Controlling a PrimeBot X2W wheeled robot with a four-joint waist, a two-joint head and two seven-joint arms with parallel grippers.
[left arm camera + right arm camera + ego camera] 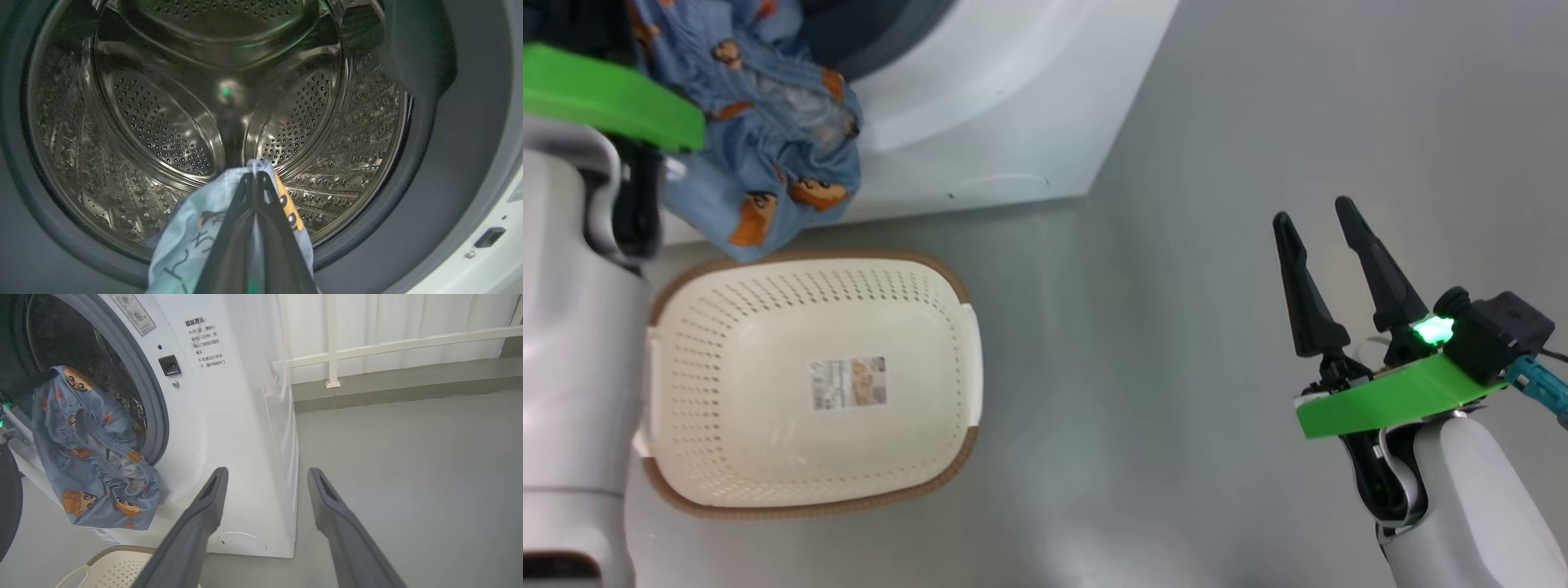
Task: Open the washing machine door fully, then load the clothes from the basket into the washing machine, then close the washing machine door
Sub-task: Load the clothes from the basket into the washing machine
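left gripper (255,174): fingers clenched on the clothes (184,245) — held at the drum mouth of the washing machine (1005,106)
right gripper (1312,209): fingers released, spread — well right
basket (727,343): on floor (1176,327), near machine front

Shiny perforated steel drum (163,134), soft cloth clothes (768,147)

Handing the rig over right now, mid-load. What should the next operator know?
Left pincer: shut on the clothes, at the drum mouth; most of the bundle hangs outside.
Right pincer: open, empty, above the floor beside the washing machine.
Basket: on the floor before the machine, empty.
Done: machine open, clothes out of the basket.
Left: push the clothes into the drum, release, shut the machine.
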